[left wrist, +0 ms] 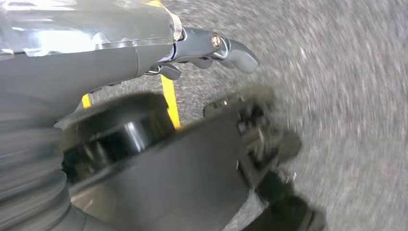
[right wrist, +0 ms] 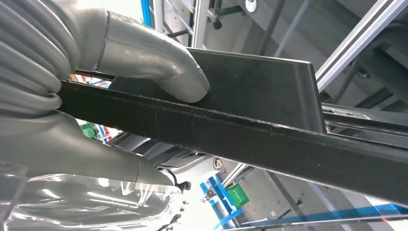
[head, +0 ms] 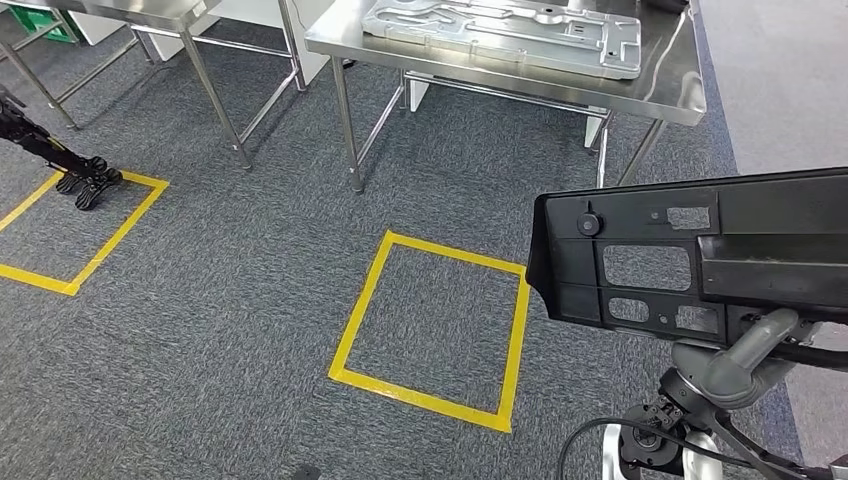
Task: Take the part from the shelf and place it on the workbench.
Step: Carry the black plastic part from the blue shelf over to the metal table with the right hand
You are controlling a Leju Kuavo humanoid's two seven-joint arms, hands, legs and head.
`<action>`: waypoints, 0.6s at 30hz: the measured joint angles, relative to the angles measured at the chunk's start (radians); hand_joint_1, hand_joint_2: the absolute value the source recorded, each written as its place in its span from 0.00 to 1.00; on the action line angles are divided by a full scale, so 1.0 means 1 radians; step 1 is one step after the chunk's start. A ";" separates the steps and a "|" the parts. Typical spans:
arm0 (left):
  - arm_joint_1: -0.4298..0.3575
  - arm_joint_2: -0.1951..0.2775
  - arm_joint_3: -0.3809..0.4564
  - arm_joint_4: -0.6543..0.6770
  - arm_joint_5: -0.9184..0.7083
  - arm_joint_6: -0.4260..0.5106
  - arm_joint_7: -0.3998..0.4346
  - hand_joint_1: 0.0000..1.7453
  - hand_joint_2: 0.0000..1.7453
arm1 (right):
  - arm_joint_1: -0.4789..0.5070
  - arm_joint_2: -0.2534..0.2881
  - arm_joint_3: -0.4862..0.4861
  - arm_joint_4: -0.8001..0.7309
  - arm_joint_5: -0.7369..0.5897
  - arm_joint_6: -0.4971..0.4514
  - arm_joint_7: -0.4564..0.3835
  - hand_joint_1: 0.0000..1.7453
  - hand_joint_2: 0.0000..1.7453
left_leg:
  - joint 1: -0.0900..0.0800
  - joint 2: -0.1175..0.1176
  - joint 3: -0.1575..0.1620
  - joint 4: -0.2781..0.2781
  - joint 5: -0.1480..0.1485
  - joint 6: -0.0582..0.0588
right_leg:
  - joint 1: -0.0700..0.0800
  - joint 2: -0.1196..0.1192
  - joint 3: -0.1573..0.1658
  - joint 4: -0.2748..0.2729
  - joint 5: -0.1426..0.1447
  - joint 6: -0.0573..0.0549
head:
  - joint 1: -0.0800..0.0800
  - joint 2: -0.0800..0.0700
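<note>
The part is a flat black plastic panel (head: 690, 255) with several rectangular cut-outs, and it hangs level at the right of the head view. My right hand (head: 745, 360) grips it from below at its near edge. In the right wrist view the grey thumb (right wrist: 159, 67) presses on the panel's (right wrist: 260, 91) flat face and its ribbed edge runs across the picture. The steel workbench (head: 660, 85) stands ahead with a grey metal plate (head: 500, 30) lying on it. My left hand (left wrist: 211, 48) hangs over the carpet, fingers out, holding nothing.
A yellow tape square (head: 432, 320) marks the grey carpet before the workbench. A second tape square (head: 100, 235) lies at the left with black wheeled feet (head: 88, 182) on its corner. Another steel table (head: 150, 10) stands at the back left.
</note>
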 joint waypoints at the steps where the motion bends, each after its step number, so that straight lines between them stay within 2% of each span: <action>1: 0.000 0.006 0.012 0.000 0.024 0.016 0.000 0.00 1.00 | -0.001 0.000 -0.005 -0.002 -0.007 -0.002 0.002 1.00 1.00 | -0.001 0.000 -0.001 0.000 0.001 0.001 | 0.000 -0.001 0.000 -0.001 0.001 0.000 | 0.000 0.000; 6: 0.001 0.046 0.071 0.001 0.086 0.031 -0.019 0.00 1.00 | -0.007 0.000 -0.027 -0.001 -0.016 0.010 0.028 1.00 1.00 | -0.007 -0.001 -0.004 0.001 0.003 0.009 | -0.005 -0.001 -0.001 -0.006 0.007 0.011 | 0.000 0.000; 13: 0.013 0.068 0.104 0.001 0.098 0.032 -0.022 0.00 1.00 | -0.006 -0.001 -0.028 0.019 -0.016 0.021 0.036 1.00 1.00 | -0.008 -0.001 -0.005 0.002 0.003 0.012 | -0.006 -0.001 -0.001 -0.008 0.008 0.016 | 0.000 0.000; 15: 0.014 0.074 0.108 0.001 0.097 0.033 -0.021 0.00 1.00 | 0.000 0.000 -0.028 0.023 -0.019 0.025 0.033 1.00 1.00 | -0.005 0.003 0.002 -0.010 0.010 0.020 | -0.007 -0.002 0.003 -0.014 0.010 0.023 | 0.000 0.000; 17: 0.014 0.080 0.109 0.002 0.096 0.034 -0.020 0.00 1.00 | 0.007 0.001 -0.029 0.025 -0.023 0.029 0.029 1.00 1.00 | 0.002 0.009 0.022 -0.047 0.023 0.033 | -0.004 -0.013 -0.006 0.008 -0.006 0.031 | 0.000 0.000; 18: 0.013 0.081 0.109 0.002 0.095 0.035 -0.019 0.00 1.00 | 0.009 0.001 -0.029 0.027 -0.024 0.031 0.028 1.00 1.00 | 0.007 0.013 0.030 -0.064 0.029 0.035 | -0.002 -0.022 -0.027 0.050 -0.030 0.032 | 0.000 0.000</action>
